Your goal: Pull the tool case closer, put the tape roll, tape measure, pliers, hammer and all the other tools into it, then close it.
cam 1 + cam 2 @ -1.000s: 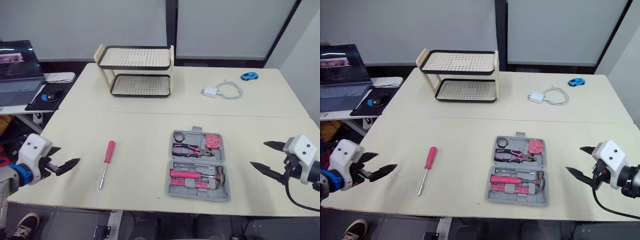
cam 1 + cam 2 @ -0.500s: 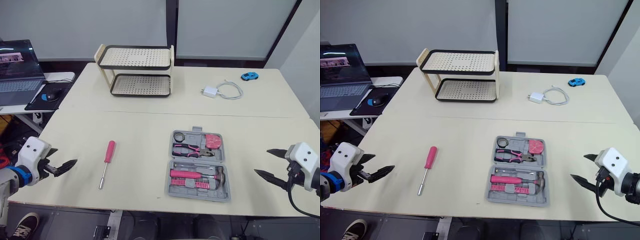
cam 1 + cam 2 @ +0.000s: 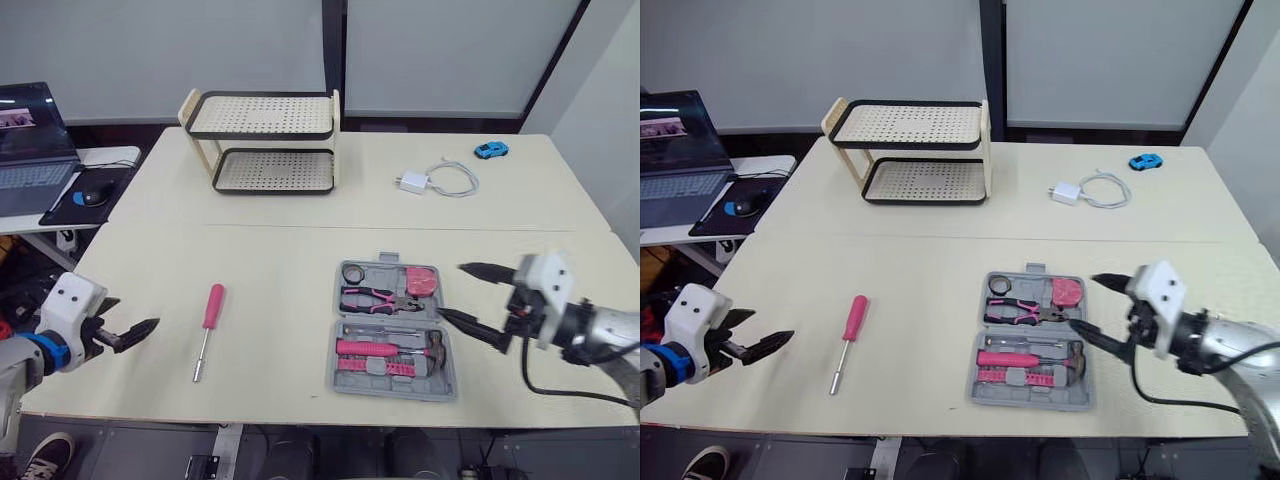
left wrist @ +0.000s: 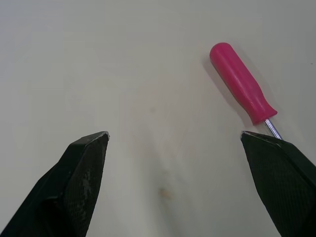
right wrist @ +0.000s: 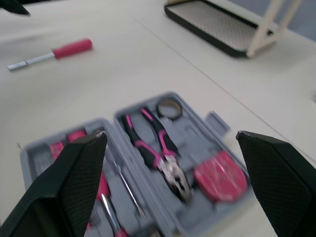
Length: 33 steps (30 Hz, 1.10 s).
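Tool case [image 3: 392, 345] was grey. Pliers [image 3: 378, 298] had pink-and-black grips, and the hammer [image 3: 375, 348] a pink handle. Tape measure [image 3: 424, 281] was pinkish red. Tape roll [image 3: 353, 273] was dark, possibly black. Screwdriver [image 3: 212, 308] had a pink handle and silver shaft. Table [image 3: 280, 250] was pale cream. Rack [image 3: 262, 140] was cream with black rims, its shelves finely dotted with holes. Toy car [image 3: 489, 150] was blue, charger [image 3: 408, 182] white.

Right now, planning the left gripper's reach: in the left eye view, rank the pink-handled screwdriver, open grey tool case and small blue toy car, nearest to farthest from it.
1. Pink-handled screwdriver, beside the left gripper.
2. Open grey tool case, centre-right, near edge.
3. Small blue toy car, far right corner.
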{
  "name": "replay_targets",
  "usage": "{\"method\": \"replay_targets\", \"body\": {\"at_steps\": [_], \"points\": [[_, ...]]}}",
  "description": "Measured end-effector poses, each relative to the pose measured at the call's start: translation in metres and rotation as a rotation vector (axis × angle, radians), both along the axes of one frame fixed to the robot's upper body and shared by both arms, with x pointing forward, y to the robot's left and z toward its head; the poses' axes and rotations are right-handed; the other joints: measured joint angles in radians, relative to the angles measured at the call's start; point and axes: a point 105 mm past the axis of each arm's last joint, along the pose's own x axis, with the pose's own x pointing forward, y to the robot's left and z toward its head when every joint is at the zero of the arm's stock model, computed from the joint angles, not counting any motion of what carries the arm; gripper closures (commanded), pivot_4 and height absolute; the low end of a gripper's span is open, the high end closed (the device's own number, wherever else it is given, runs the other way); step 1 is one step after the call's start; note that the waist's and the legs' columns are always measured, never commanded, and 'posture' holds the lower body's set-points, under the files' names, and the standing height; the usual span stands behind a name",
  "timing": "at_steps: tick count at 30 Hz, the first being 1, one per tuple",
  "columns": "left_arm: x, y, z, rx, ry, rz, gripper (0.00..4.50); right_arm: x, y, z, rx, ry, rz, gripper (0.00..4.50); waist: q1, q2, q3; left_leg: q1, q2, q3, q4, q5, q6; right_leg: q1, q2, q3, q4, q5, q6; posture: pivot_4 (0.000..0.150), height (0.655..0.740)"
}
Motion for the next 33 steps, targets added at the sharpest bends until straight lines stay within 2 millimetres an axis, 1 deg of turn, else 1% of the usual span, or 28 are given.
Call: {"method": "replay_targets", "body": {"at_steps": [1, 6, 10, 16, 25, 33], "points": [[-0.001, -0.001, 0.000, 0.001, 0.002, 0.000, 0.06, 0.000, 0.009, 0.005, 0.007, -0.016, 0.031, 0.00, 0.001, 0.000, 0.000, 0.000, 0.000, 0.000, 0.000, 0.000, 0.000, 0.000, 0.000, 0.000, 0.000, 0.000, 0.000, 0.150, 0.7400], [-0.005, -0.005, -0.002, -0.009, 0.011, 0.009, 0.06, -0.002, 0.038, 0.018, 0.045, -0.039, 0.158, 0.00, 0.007, -0.001, 0.000, 0.000, -0.001, -0.001, 0.000, 0.000, 0.000, 0.000, 0.000, -0.001, 0.000, 0.000, 0.000, 0.150, 0.7400], [-0.009, -0.006, -0.003, -0.008, 0.016, 0.010, 0.06, -0.008, 0.053, 0.021, 0.057, -0.034, 0.253, 0.00, 0.006, -0.001, 0.000, 0.000, -0.001, -0.001, 0.000, 0.000, 0.000, 0.000, 0.000, 0.000, -0.001, 0.000, 0.000, 0.150, 0.7400], [-0.013, -0.004, -0.005, -0.010, 0.029, 0.021, 0.06, -0.019, 0.064, 0.016, 0.067, 0.017, 0.355, 0.00, 0.006, -0.001, 0.000, 0.000, 0.000, -0.001, 0.000, 0.000, 0.000, 0.000, 0.000, -0.001, -0.001, 0.000, 0.000, 0.150, 0.7400], [-0.020, 0.000, -0.004, -0.008, 0.032, 0.030, 0.06, -0.021, 0.066, 0.016, 0.064, 0.015, 0.367, 0.00, 0.006, -0.001, 0.000, 0.000, 0.000, -0.001, 0.000, 0.000, 0.000, -0.001, 0.000, -0.001, 0.000, 0.000, 0.000, 0.150, 0.7400], [-0.019, 0.001, -0.003, -0.007, 0.025, 0.026, 0.06, -0.023, 0.069, 0.014, 0.060, 0.020, 0.382, 0.00, 0.006, 0.000, 0.000, 0.000, 0.000, -0.001, 0.000, 0.000, 0.000, -0.001, 0.000, 0.000, -0.001, 0.000, 0.000, 0.150, 0.7400]]}}
